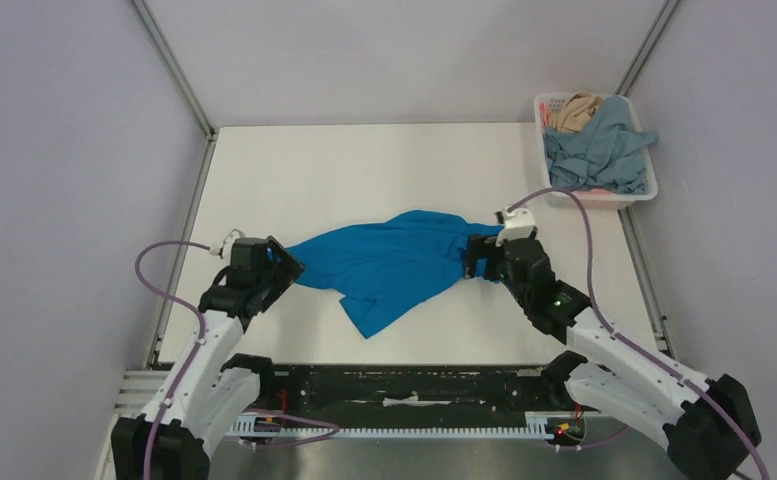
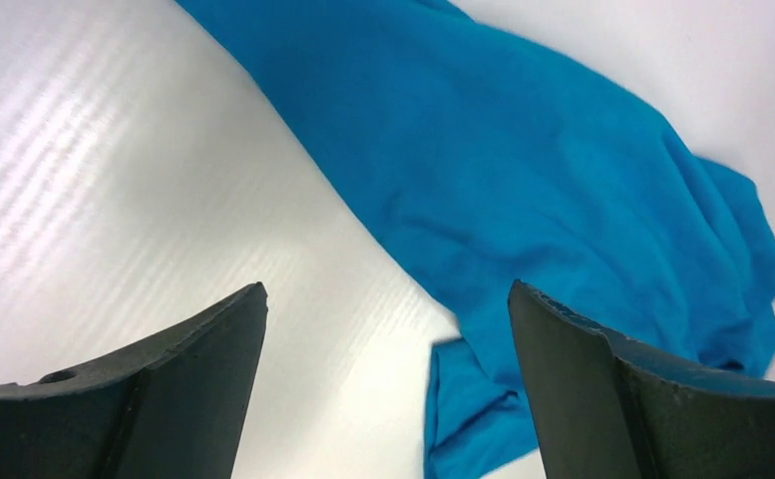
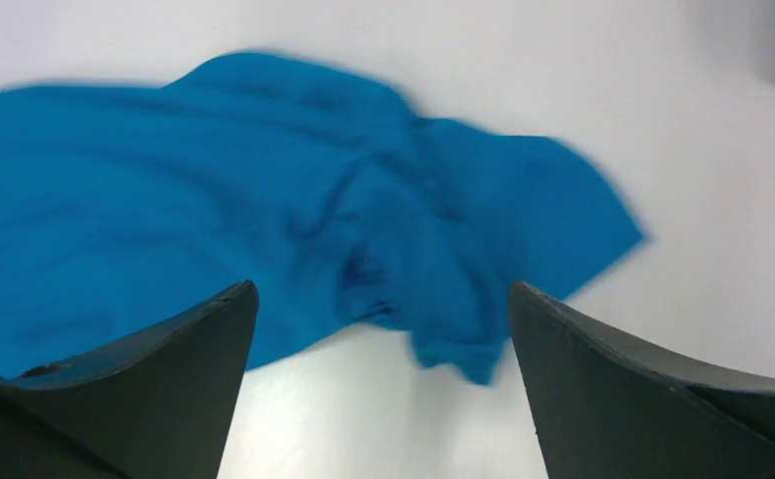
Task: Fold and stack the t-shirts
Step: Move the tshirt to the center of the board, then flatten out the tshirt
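The vivid blue t-shirt [image 1: 389,262] lies crumpled in the middle of the table, spread from left to right. It also shows in the left wrist view [image 2: 523,180] and the right wrist view [image 3: 293,200]. My left gripper [image 1: 286,268] is open and empty at the shirt's left edge [image 2: 387,299]. My right gripper [image 1: 474,258] is open and empty at the shirt's right edge [image 3: 381,299]. The dusty grey-blue t-shirt [image 1: 604,150] and the tan t-shirt [image 1: 572,112] lie bunched in the white basket [image 1: 644,192] at the back right.
The white tabletop [image 1: 364,170] is bounded by metal rails [image 1: 186,230] on the left and right. Grey walls stand close on three sides. A black rail with both arm bases runs along the near edge [image 1: 404,385].
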Motion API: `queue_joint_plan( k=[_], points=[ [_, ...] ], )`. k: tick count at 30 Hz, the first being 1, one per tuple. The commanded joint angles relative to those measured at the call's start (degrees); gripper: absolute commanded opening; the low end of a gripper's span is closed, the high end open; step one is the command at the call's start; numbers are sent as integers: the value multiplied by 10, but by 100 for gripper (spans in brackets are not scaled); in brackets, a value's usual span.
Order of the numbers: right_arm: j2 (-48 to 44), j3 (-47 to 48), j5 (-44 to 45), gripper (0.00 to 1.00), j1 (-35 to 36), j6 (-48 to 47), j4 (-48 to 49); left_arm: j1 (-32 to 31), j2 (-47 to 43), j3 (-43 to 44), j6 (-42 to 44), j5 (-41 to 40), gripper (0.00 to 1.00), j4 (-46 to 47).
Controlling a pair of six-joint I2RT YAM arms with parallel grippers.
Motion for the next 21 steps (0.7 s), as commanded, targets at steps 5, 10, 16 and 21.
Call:
queue_joint_plan(
  k=[5, 10, 16, 21],
  points=[
    [265, 134, -105, 98, 318, -67, 69, 4, 81, 67, -13, -136, 96, -8],
    [431, 264, -53, 96, 406, -37, 22, 7, 72, 57, -20, -162, 96, -6],
    [534, 341, -41, 78, 426, -6, -15, 10, 53, 44, -22, -166, 96, 2],
    [575, 348, -38, 63, 426, 4, -40, 11, 50, 42, -21, -164, 96, 2]
  ],
)
